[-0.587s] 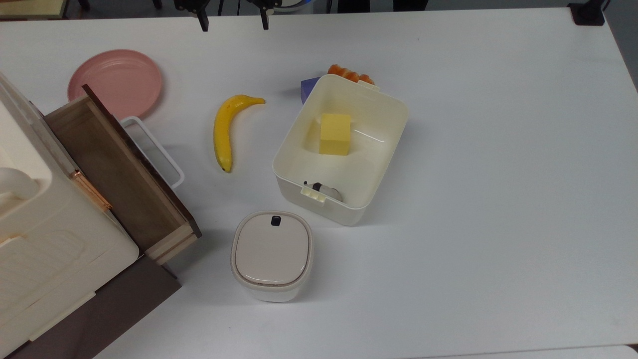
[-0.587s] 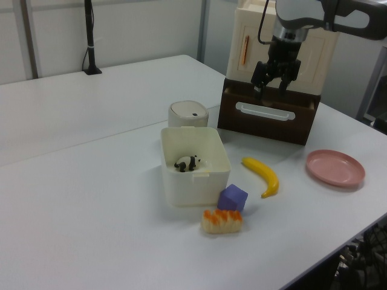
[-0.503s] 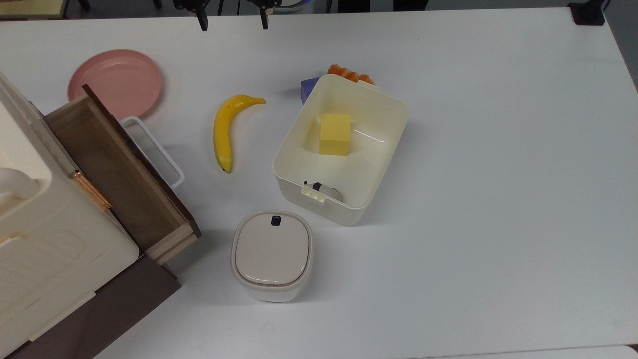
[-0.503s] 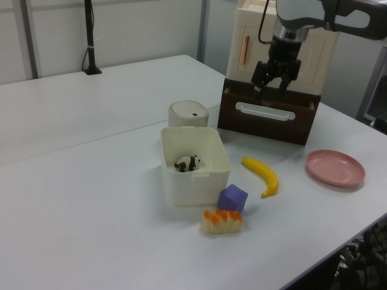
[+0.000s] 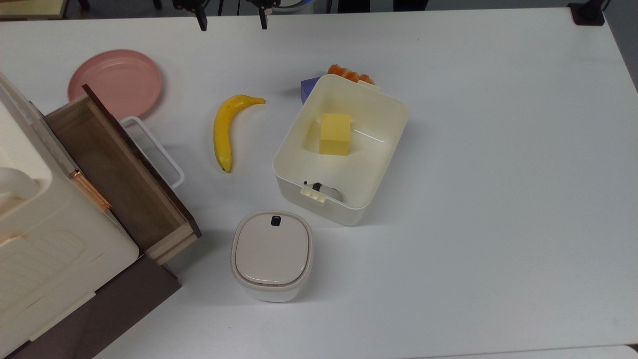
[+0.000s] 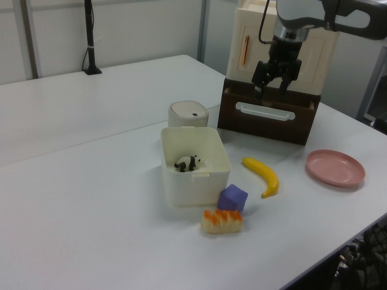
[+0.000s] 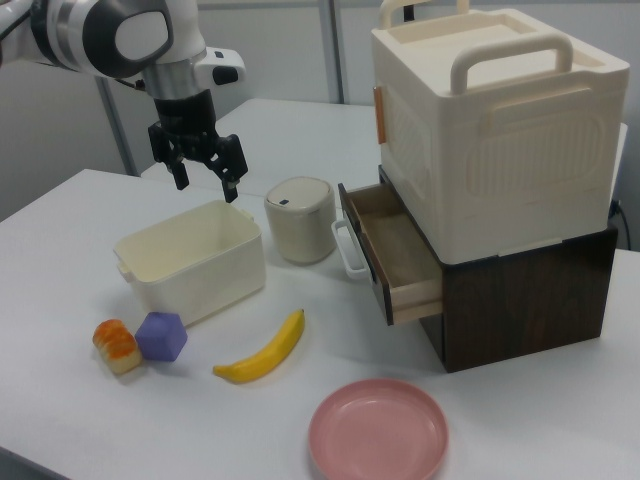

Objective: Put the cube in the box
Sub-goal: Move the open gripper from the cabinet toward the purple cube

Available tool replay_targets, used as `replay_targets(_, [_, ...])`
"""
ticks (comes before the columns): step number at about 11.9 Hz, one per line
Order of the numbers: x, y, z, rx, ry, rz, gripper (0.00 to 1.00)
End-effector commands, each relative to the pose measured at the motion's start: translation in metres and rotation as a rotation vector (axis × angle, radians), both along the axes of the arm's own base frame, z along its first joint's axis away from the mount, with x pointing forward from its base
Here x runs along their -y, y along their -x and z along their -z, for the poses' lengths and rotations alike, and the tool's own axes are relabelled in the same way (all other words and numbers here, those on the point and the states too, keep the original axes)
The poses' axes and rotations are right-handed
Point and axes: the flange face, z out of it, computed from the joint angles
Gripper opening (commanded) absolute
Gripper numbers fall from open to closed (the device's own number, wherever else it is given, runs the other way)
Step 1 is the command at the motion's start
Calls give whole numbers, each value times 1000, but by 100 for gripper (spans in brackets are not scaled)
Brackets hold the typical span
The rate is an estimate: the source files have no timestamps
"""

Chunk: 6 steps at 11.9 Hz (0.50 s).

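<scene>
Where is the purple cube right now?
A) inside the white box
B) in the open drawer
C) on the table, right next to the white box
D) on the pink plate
C. The cube sits on the table just outside the box, beside the orange bread toy; inside the box are a yellow block and a little panda.

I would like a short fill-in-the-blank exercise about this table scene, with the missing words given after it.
1. The cube rests on the table, outside the box, and its colour is ____.
2. Inside the box, beside the toy panda, lies a block of ____ colour.
3. The banana lies between the box and the pink ____.
4. The gripper holds nothing, and its fingers are ____.

Missing words: purple; yellow; plate; open
</scene>
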Motion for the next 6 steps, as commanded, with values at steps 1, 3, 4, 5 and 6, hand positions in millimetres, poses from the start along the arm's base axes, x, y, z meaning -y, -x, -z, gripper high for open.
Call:
replay_targets(1, [-4,7,-8,2,-57,14,100])
replay_targets(3, [-4,6,-7,1,-57,2,100])
replay_targets(4, [-4,6,-7,3,-56,0,100])
replay_targets(5, [-4,6,-7,4,-56,-3,100])
replay_targets(6, [-5,6,-6,2,-54,-14,100])
